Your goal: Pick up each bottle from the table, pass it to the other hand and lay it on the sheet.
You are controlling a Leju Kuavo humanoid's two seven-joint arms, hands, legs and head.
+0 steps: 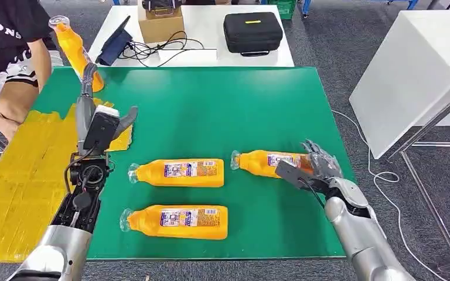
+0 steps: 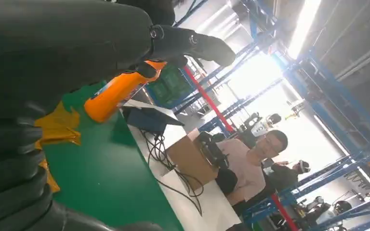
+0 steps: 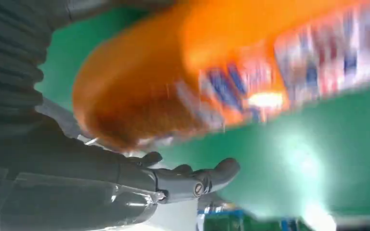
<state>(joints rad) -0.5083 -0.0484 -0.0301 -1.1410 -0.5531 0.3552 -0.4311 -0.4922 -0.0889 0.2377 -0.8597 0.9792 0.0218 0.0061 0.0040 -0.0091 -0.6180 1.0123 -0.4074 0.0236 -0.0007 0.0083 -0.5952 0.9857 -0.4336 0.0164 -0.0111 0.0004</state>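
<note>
four bottles in my feed. my left hand (image 1: 91, 88) grips one orange bottle (image 1: 73, 47) near its base, held upright and raised by the far edge of the yellow sheet (image 1: 17, 175). my right hand (image 1: 319, 161) is wrapped around the base of a second bottle (image 1: 266, 162) lying on the green table (image 1: 258, 99); whether it bears the weight yet, i cannot tell. two more bottles (image 1: 179, 173) (image 1: 179, 221) lie side by side between my arms. full of juice, i'd judge them heavy, with slick labels and slightly yielding plastic, so i'd take hold around the wide body, not the neck.
</note>
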